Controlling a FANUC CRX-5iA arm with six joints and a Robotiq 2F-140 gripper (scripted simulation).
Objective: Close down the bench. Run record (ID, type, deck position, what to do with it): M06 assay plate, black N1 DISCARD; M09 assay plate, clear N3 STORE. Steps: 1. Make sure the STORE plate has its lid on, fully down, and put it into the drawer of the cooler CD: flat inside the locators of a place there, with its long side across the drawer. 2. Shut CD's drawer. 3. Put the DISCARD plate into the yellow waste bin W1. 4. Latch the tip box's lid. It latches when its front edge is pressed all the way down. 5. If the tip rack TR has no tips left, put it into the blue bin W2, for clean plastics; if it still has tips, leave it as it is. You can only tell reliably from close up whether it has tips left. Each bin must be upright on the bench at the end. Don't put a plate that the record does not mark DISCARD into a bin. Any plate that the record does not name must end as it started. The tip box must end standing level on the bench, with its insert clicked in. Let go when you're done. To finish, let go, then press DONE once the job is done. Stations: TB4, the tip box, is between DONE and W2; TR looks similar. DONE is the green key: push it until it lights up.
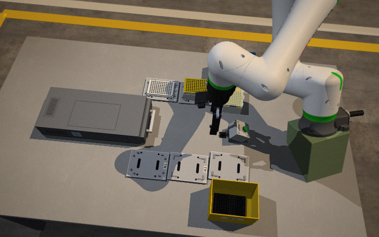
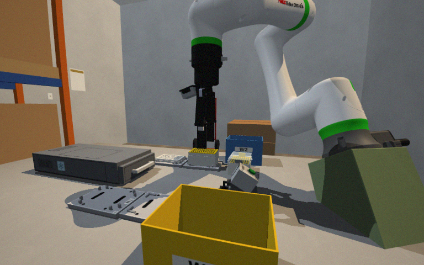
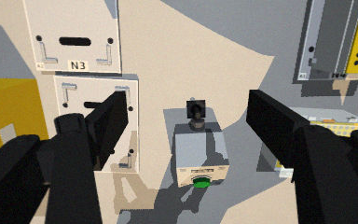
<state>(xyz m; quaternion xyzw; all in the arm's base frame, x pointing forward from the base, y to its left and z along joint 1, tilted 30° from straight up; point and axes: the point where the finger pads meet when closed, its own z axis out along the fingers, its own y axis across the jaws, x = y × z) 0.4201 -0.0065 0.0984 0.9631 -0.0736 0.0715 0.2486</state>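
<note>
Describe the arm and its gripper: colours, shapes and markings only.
The arm is made of rounded, glossy white links with bright green bands at the joints and small red lettering near the top. It rises from a dark grey base on an olive green block. The black gripper has two long, blocky fingers; a small grey box juts from the black wrist.

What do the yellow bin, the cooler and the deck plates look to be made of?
Yellow bin: probably matte plastic; thin, flat, evenly coloured walls.
Cooler: likely painted sheet metal; dark grey matte casing with vent slots.
Deck plates: possibly light grey metal or rigid plastic; flat slabs with slots and raised locators.
</note>
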